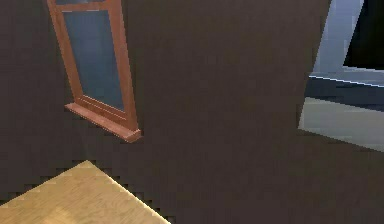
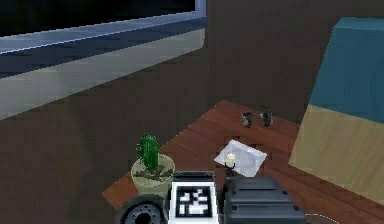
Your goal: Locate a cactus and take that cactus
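- At the arm side view's bottom edge, the tool [image 2: 140,212] sits right of a white marker square [image 2: 195,203]. I cannot tell whether it holds anything, and a potted plant stands to its left.
- That plant is the cactus [image 2: 149,158], green in a pale pot, resting on the desk [image 2: 205,132] near its front corner. Locating looks done; taking does not.
- Farther out lie a white flat sheet [image 2: 243,158] and two small dark things [image 2: 256,119].
- What is left: grasp the cactus and lift it clear.
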